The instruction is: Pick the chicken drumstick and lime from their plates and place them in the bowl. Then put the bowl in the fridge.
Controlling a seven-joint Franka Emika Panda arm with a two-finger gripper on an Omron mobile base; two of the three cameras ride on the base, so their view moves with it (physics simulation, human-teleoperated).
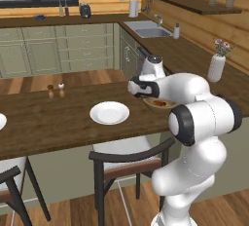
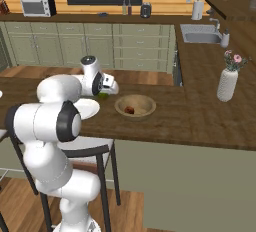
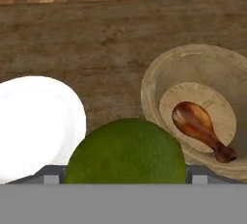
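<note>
While the gripper [image 2: 104, 94] was closed around the lime [image 3: 126, 151] above the counter [image 2: 190, 116], the chicken drumstick [image 3: 201, 129] lay inside the bowl [image 3: 159, 76], right of the plate [image 3: 34, 121].

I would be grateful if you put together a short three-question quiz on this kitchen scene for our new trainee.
1. True or false: the chicken drumstick already lies inside the bowl.
2. Multiple choice: where is the lime? A) on a white plate; B) held at the gripper, over the counter beside the bowl; C) in the sink.
3. Fill in: the white plate nearest the bowl has ______ on it.

Key
1. True.
2. B: in the hand view the lime sits right at the fingers, between the plate and the bowl.
3. Nothing.
</note>
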